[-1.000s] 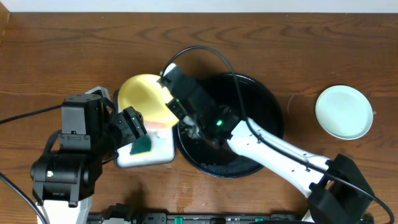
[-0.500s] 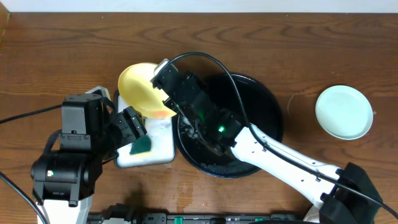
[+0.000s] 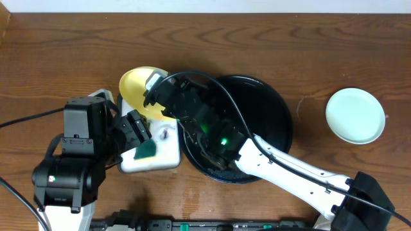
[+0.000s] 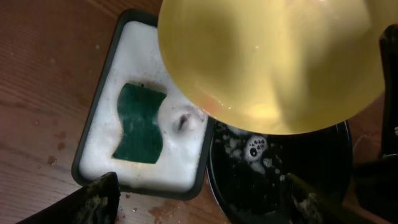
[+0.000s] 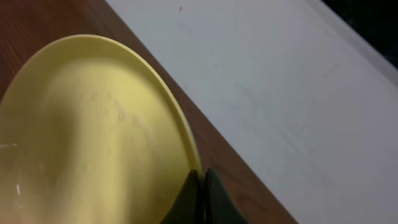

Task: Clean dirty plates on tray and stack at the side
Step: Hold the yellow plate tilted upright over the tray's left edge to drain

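- Overhead view: bright, even light and sharp detail, with a faint sheen on the black tray [image 3: 273, 109].
- Wrist views: soft, and the near yellow plate [image 4: 267, 62] is out of focus.

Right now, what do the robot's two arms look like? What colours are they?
The left arm is chunky, boxy and mostly black. The right arm is a long smooth white tube with black joints and a tiny green light. A thin black cable loops over it. The left pincer and right pincer each have two dark fingers.

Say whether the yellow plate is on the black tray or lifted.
Lifted: the yellow plate hangs tilted, rim pinched in the right jaws.
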Robot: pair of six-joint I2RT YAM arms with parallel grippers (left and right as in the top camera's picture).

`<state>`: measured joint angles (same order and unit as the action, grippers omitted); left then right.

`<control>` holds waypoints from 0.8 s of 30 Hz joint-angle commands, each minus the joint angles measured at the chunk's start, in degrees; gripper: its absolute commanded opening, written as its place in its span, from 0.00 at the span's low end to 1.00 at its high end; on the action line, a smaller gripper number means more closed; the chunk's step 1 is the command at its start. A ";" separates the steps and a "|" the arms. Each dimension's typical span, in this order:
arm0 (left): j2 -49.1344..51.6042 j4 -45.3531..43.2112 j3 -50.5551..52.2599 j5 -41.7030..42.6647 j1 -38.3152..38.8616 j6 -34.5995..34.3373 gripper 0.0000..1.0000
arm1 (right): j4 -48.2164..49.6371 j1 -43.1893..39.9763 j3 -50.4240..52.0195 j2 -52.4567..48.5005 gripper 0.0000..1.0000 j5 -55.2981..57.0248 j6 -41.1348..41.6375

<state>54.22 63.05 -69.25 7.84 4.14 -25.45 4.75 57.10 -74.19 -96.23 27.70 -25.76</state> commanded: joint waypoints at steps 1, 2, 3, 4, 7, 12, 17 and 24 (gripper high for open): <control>0.00 0.20 -1.16 0.52 -0.26 0.35 0.83 | 1.38 0.35 -0.72 1.51 0.01 2.10 -1.79; 0.00 0.20 -1.16 0.52 -0.26 0.35 0.83 | 1.62 0.33 -0.72 1.51 0.01 2.10 -1.79; 0.00 0.20 -1.16 0.52 -0.26 0.35 0.83 | 1.88 0.33 -0.72 1.51 0.01 2.08 -1.81; 0.00 0.20 -1.16 0.52 -0.26 0.35 0.83 | 2.01 0.35 -0.72 1.51 0.01 2.08 -1.92; 0.00 0.20 -1.16 0.52 -0.26 0.35 0.83 | 2.14 0.37 -0.72 1.51 0.01 2.08 -2.32; 0.00 0.20 -1.16 0.52 -0.26 0.35 0.83 | 2.21 0.37 -0.72 1.51 0.01 2.05 -4.42; 0.00 0.20 -1.16 0.52 -0.26 0.35 0.83 | 2.25 0.39 -0.72 1.51 0.01 2.05 -7.45; 0.00 0.20 -1.16 0.52 -0.26 0.35 0.83 | 2.34 0.76 -0.72 1.51 0.01 2.05 -7.61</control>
<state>54.22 63.05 -69.25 7.84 4.14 -25.45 6.70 57.25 -74.19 -96.23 29.04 -32.42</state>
